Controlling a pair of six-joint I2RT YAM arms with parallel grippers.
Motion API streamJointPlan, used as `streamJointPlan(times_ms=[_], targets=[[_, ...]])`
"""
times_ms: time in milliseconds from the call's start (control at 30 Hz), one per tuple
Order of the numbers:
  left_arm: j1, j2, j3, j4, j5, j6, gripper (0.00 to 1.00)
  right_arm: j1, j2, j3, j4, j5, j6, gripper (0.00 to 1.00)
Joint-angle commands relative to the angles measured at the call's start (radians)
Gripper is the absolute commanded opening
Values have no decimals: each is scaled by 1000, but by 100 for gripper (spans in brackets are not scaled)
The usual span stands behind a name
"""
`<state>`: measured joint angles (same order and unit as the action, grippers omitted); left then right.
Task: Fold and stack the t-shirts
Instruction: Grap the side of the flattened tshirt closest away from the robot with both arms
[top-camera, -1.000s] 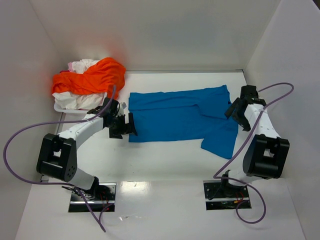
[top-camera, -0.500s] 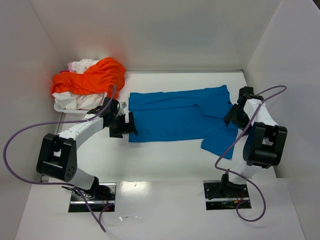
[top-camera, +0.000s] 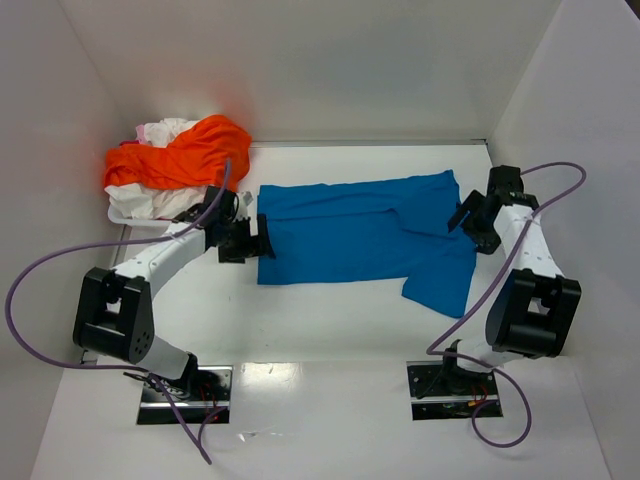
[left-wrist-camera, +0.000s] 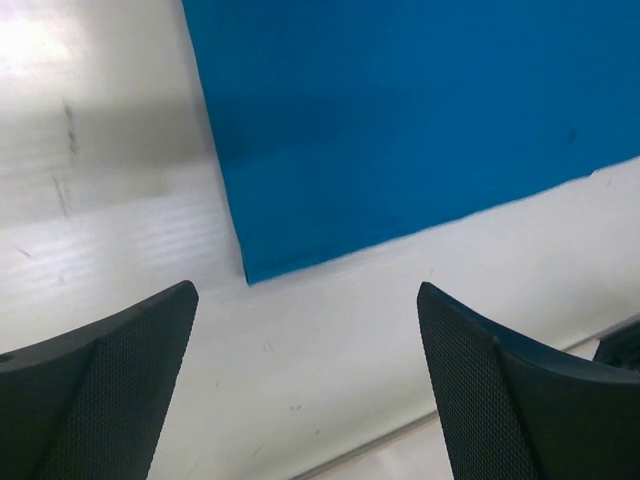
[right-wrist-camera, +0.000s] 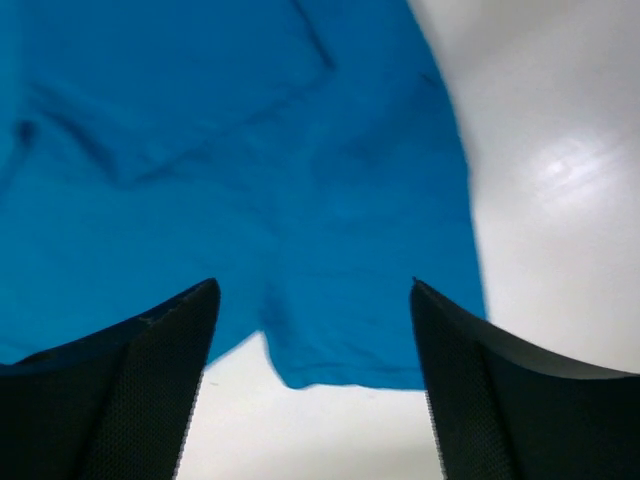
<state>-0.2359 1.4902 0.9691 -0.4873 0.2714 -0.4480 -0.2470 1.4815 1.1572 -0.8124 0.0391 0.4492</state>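
Note:
A bright blue t-shirt (top-camera: 350, 235) lies spread flat across the middle of the table, one sleeve hanging toward the front right. My left gripper (top-camera: 258, 243) stands open just off its left edge; in the left wrist view the shirt's near-left corner (left-wrist-camera: 400, 120) lies ahead of the empty gripper (left-wrist-camera: 305, 300). My right gripper (top-camera: 466, 217) is open over the shirt's right sleeve; the right wrist view shows the sleeve hem (right-wrist-camera: 340, 300) under the gripper (right-wrist-camera: 313, 290), with nothing gripped. An orange t-shirt (top-camera: 190, 152) tops a heap of white ones (top-camera: 160, 200) at the back left.
White walls close in the table at the back (top-camera: 330, 70), left and right. The heap of shirts sits on a white tray (top-camera: 122, 217) in the back left corner. Purple cables (top-camera: 40, 270) loop off both arms.
The right gripper has dipped toward the sleeve and then drawn back toward the far side, its jaws slightly narrower. The left gripper has shifted a little toward the far side along the shirt's left edge.

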Motion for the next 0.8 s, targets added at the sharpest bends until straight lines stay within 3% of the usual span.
streamJointPlan(times_ms=[0,100,133,200,233,333,367,400,767], targets=[[7,-5,101,85,-66,15,98,-8,-50,32,154,-102,-7,79],[17,7,149,159,-77,29,94,-8,-30,53,220,-143,-7,65],[17,19,170,188,-77,29,90,-8,-20,53,238,-154,-7,48],[17,53,189,271,-77,54,79,-8,-9,53,274,-163,-17,29],[17,73,201,294,-77,54,67,-8,-9,53,310,-163,-17,15],[17,180,276,352,-98,77,37,-8,37,62,335,-173,-17,0],[17,211,299,352,-112,77,10,-8,57,62,346,-173,-26,0],[17,273,351,352,-112,77,1,-8,57,73,346,-151,-26,0],[-2,565,569,380,-254,35,0,-8,72,145,364,-173,-26,7]])
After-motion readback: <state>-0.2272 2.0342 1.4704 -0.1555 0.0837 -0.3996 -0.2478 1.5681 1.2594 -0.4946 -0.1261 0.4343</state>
